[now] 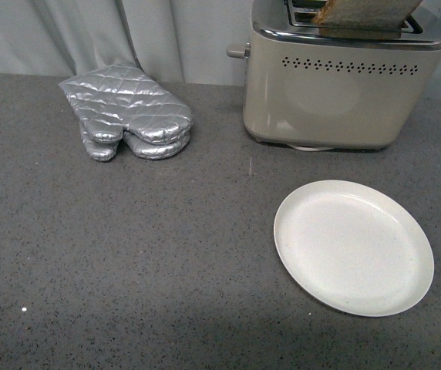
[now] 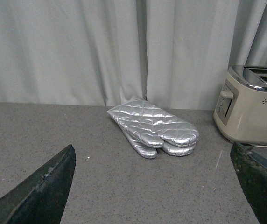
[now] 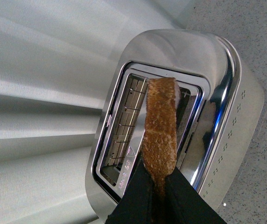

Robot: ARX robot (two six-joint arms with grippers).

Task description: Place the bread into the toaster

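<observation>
The bread point(image 3: 160, 135), a tan wholemeal slice with a dark brown crust, stands on edge at the upper right of the front view, pinched between the right gripper's point(image 3: 160, 179) jaws. The left gripper point(image 2: 152, 149) hangs with its jaws spread wide. On the grey speckled table point(image 1: 128, 254), a round white plate point(image 1: 351, 247) lies lower right. Silver quilted oven mitts point(image 1: 128, 112) lie upper left. Under the slice stands the beige, chrome-topped toaster point(image 1: 336, 92), before a pale curtain point(image 1: 89, 31).
</observation>
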